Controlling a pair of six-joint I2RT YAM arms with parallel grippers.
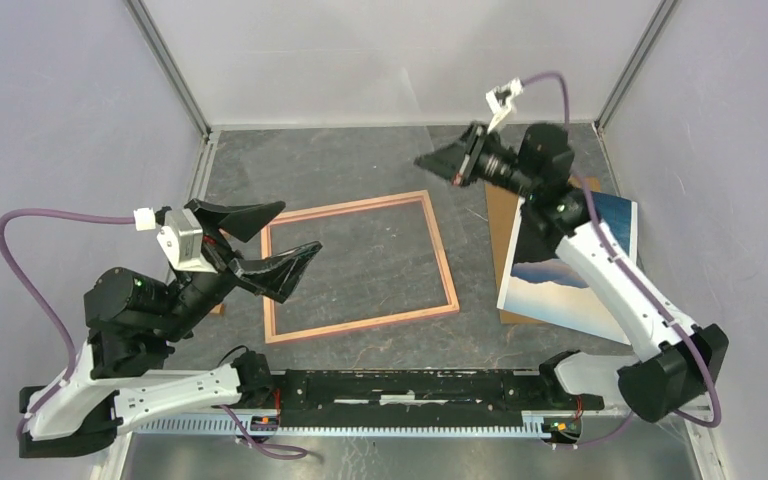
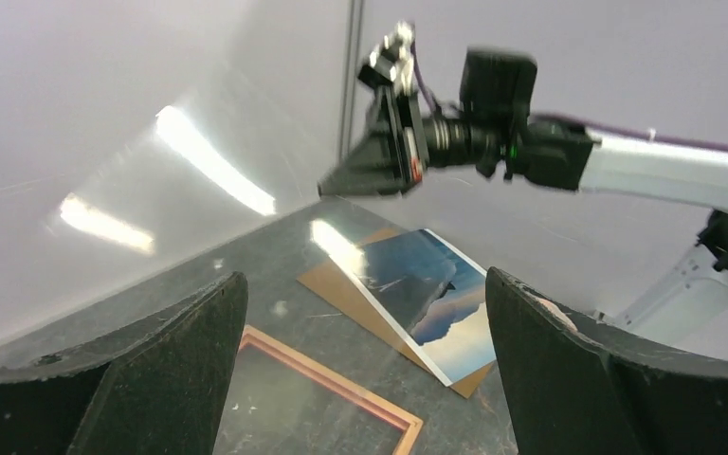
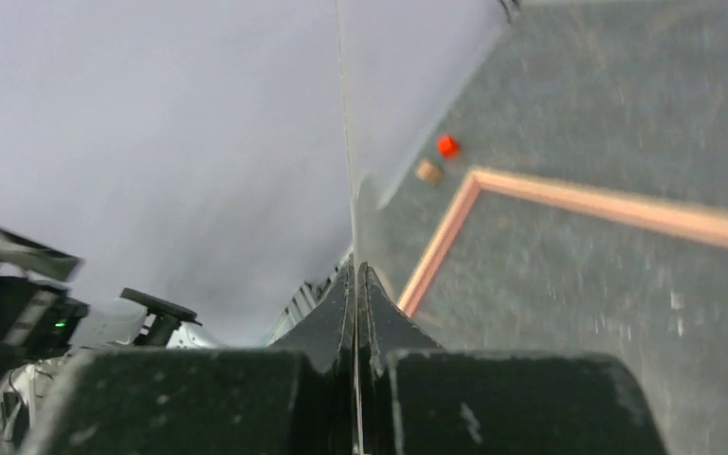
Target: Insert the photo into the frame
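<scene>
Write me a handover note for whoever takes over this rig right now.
Left gripper: jaws open, holding nothing, above the frame at its left rail.
Right gripper: jaws shut, raised near the frame's far right corner.
Frame: flat on the table, nothing inside.
Photo: right of the frame, on a brown board, partly behind the right arm.
Done: nothing placed. Left: lift the photo, lay it in the frame.

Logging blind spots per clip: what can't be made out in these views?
Top view: right arm crosses the photo; backing board mostly beneath it.
Left wrist view: frame cut off by bottom edge and left gripper.
Right wrist view: red bit, tan bit too small and blurred to identify.
</scene>
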